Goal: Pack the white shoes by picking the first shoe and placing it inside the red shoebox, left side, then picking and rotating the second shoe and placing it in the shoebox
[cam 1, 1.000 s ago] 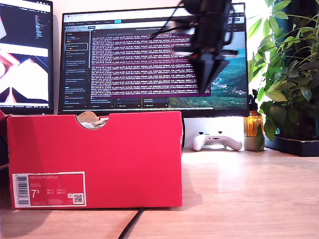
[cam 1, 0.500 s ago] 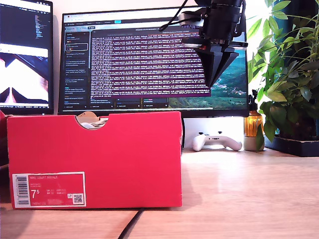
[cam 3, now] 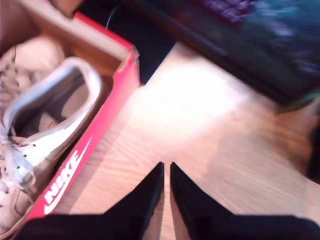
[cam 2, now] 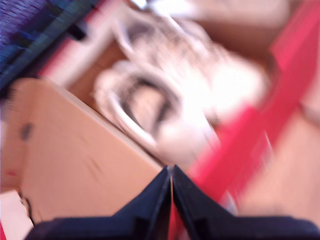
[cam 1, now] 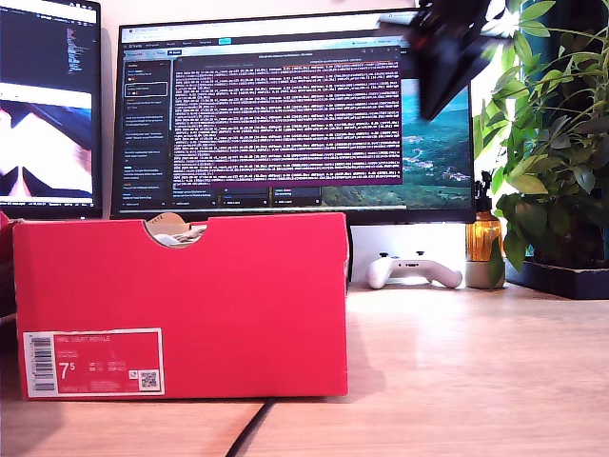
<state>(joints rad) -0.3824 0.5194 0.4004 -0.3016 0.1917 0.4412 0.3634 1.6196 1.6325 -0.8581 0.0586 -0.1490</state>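
Red cardboard is filling the exterior view's left half: the red shoebox [cam 1: 181, 295] is standing on the near part of the wooden table [cam 1: 457, 362], its notched rim upward and its white label [cam 1: 92, 362] facing the camera.

An arm [cam 1: 447, 52] is hanging high at the exterior view's upper right, in front of the monitor [cam 1: 285, 114]. It is dark and blurred, its tapered end is slanting down, and the views are not showing which arm it is.

The first gripper [cam 2: 171, 172] is pointing down over the open box with its jaws pressed together and nothing between them. Below it the white shoes [cam 2: 165, 95] are lying inside the box as a pale blur.

The second gripper [cam 3: 166, 167] is hovering over bare table just beside the box's outer wall. Its jaws are all but touching, with only a sliver of gap, and are gripping nothing. One shoe [cam 3: 50, 135] is lying laces-up inside the box close to that wall.

A black cable [cam 1: 249, 430] is running out from under the box toward the near edge. Far across the table a white game controller [cam 1: 414, 269] and an amber bottle [cam 1: 483, 243] are sitting below the monitor. A leafy plant [cam 1: 552, 143] is standing at the exterior view's right, and a second monitor [cam 1: 48, 105] is glowing at its far left.
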